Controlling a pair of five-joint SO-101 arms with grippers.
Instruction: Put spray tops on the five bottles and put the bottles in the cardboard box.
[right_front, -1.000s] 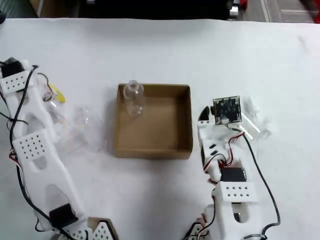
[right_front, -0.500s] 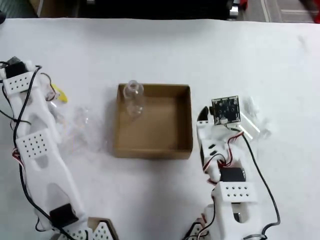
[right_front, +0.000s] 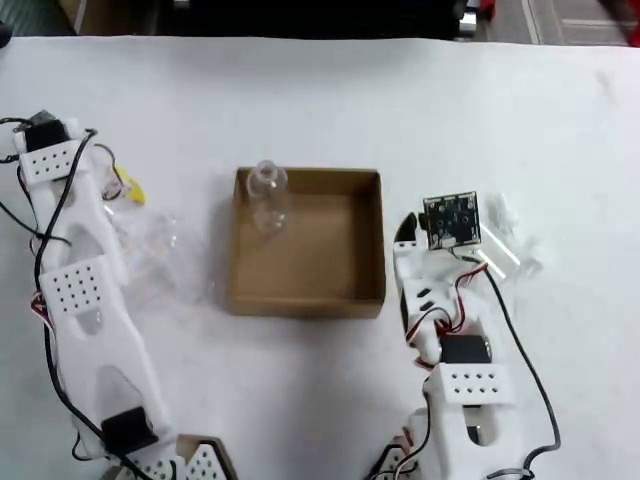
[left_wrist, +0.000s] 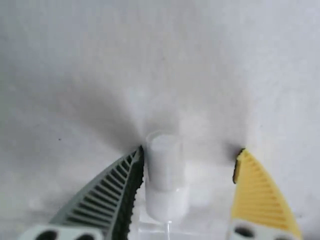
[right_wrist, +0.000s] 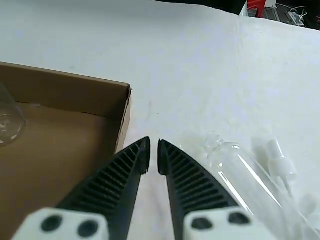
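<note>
Left wrist view: the left gripper (left_wrist: 190, 155) is seen spread wide above the white table (left_wrist: 160, 60). A white spray top (left_wrist: 164, 172) is found between its fingers, touched by the grey finger (left_wrist: 120, 185) and kept apart from the yellow finger (left_wrist: 257, 195). By the high view this gripper is placed near the table's left edge. The cardboard box (right_front: 305, 298) is set at the table's middle, and a clear bottle (right_front: 267, 195) is stood in its far left corner. The right gripper (right_wrist: 153, 150) is held just beside the box's right wall, its black fingers brought almost together with nothing pinched. A second bottle (right_wrist: 240, 167) is laid on the table just beside it.
</note>
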